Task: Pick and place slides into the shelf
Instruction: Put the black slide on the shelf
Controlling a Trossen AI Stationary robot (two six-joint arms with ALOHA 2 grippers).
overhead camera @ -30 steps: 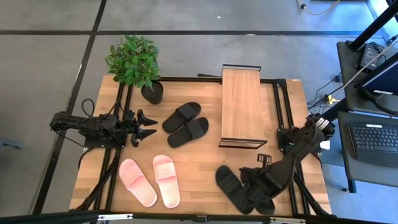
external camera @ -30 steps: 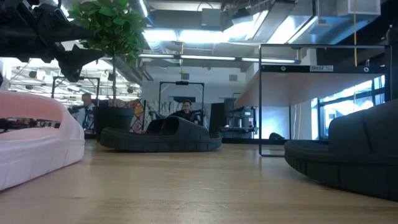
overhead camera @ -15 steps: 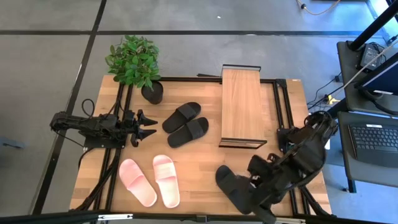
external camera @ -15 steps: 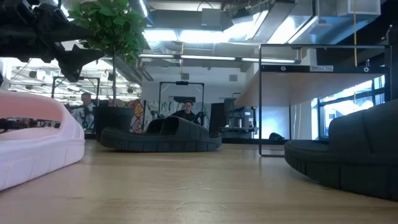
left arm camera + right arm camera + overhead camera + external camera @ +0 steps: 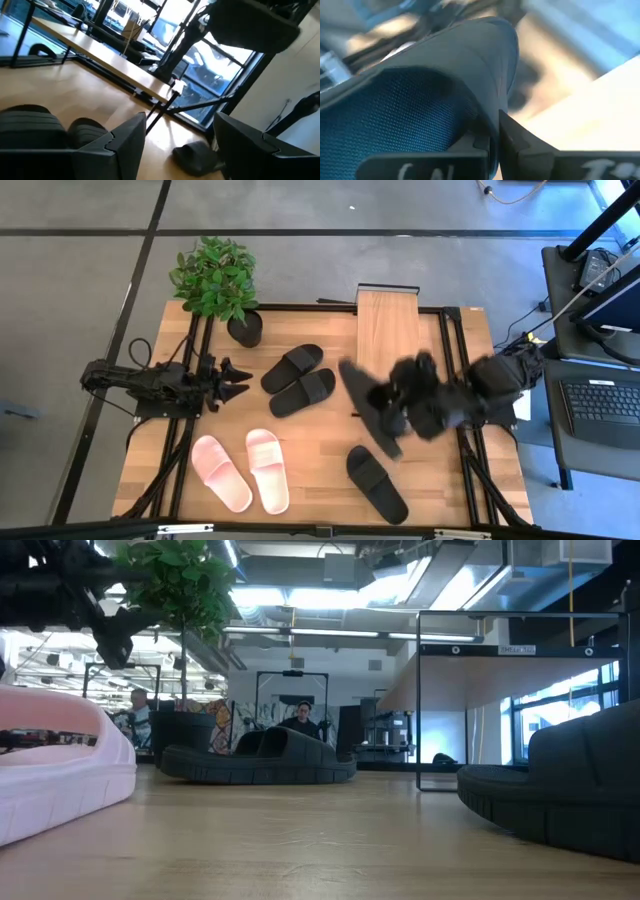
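Table (image 5: 320,460): light wood, visible grain. Shelf (image 5: 388,330): smooth wooden board, thin black metal frame. Black slides (image 5: 297,379), centre frame: matt, ribbed. Pink slides (image 5: 240,470), lower left: matt.

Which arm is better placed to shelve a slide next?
Right. Its right gripper is shut on a matte black slide sandal, lifted beside the small wooden-topped black-framed shelf. The left gripper waits open and empty, across the table.

Grey tiled floor (image 5: 90,240), potted plant (image 5: 215,278) (table corner), side desk with keyboard (image 5: 608,402), bright ceiling lights (image 5: 330,598)
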